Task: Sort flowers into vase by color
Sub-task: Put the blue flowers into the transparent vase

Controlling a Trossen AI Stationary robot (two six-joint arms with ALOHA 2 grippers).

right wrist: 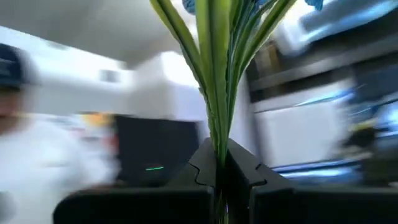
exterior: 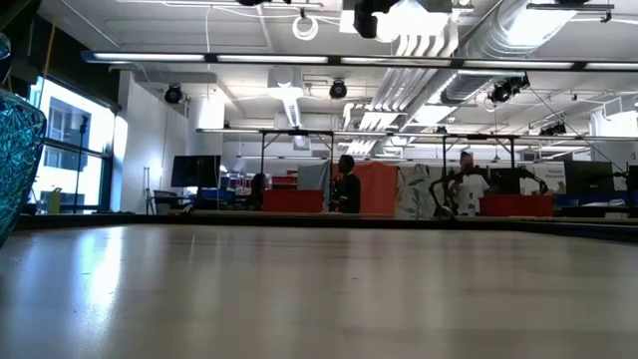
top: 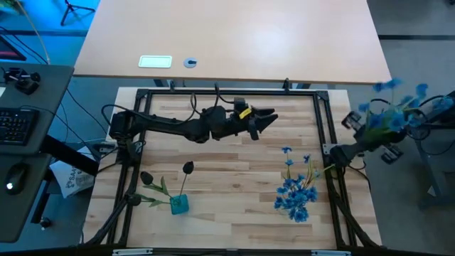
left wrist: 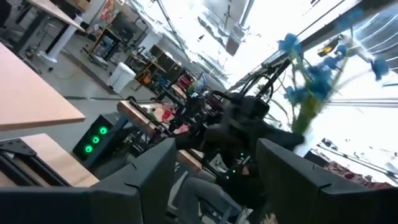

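Blue sprig (right wrist: 217, 81) clamped in right gripper (right wrist: 221, 171), off table edge.

A wooden tabletop (top: 234, 206) sits inside a black frame (top: 227, 92). Behind it lies a lighter desk (top: 234, 35) with a white card (top: 155, 61) and a small round disc (top: 190, 62) near its front edge. Off the tabletop's left side, a dark desk carries a keyboard (top: 15, 124) and a mouse (top: 14, 178). Across the room in the low view, two people (exterior: 346, 184) stand near red panels (exterior: 291, 200), under ceiling ducts (exterior: 518, 40). A teal glass edge (exterior: 15, 160) shows at that view's left border.
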